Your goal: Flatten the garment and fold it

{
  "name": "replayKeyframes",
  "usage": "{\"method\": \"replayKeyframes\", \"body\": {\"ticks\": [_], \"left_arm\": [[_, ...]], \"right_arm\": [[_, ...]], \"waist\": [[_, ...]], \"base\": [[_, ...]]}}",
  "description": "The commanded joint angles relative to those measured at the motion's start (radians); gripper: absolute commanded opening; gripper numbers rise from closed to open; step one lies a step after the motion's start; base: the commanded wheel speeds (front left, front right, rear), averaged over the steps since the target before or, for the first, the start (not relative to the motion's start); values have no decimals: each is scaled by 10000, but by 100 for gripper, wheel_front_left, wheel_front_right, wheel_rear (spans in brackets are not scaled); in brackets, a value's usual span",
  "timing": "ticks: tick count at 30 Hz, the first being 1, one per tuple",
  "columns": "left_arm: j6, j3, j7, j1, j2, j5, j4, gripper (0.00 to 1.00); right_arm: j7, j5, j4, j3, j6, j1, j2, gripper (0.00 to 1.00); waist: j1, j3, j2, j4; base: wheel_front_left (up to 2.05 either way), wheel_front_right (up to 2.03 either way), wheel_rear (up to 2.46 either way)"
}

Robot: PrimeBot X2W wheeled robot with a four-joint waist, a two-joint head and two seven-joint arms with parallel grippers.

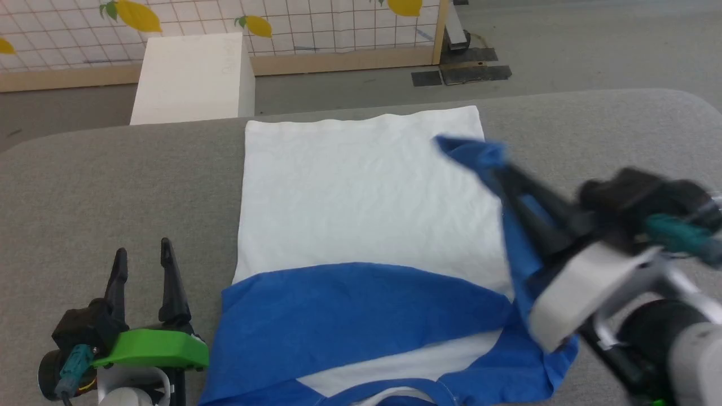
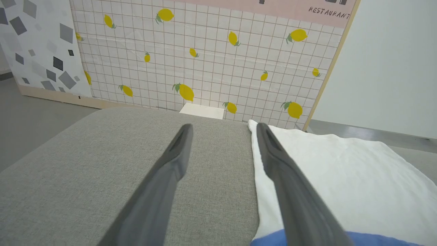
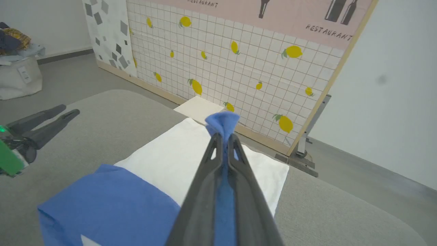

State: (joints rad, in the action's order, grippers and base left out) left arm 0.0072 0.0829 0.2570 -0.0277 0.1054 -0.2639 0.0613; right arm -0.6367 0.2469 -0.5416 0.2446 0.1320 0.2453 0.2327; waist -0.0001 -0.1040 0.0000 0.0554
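The garment (image 1: 361,197) lies on the grey table (image 1: 101,180), with its white body flat toward the far edge and its blue shoulders nearest the robot. 1 blue sleeve (image 1: 350,316) is folded across the body. The right gripper (image 1: 499,166) is clamped on the other blue sleeve (image 3: 222,123) and holds it raised over the garment's right side. The left gripper (image 1: 142,248) has its 2 fingers spread wide and holds nothing, positioned just beside the garment's left edge.

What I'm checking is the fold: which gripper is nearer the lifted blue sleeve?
Right. The right gripper is shut on the lifted blue sleeve; the left gripper stands open beside the opposite edge of the garment.
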Motion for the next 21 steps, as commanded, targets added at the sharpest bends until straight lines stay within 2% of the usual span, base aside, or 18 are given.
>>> {"method": "replayKeyframes", "body": {"ticks": [1,10,21], "left_arm": [[-86,-28,47,-66,22,37,54,100],[-208,-88,47,-368,-65,9,273,100],[-370,-124,47,-731,-229,64,402,100]], "right_arm": [[21,158,259,453,-13,166,-52,0],[904,1078,2965,3680,-13,977,-577,0],[1943,1657,6605,5515,-13,1840,-1456,0]], "waist": [[1,-63,0,-133],[1,-341,0,-556],[1,-850,0,-1031]], "base": [[0,0,0],[0,0,0],[0,0,0]]}}
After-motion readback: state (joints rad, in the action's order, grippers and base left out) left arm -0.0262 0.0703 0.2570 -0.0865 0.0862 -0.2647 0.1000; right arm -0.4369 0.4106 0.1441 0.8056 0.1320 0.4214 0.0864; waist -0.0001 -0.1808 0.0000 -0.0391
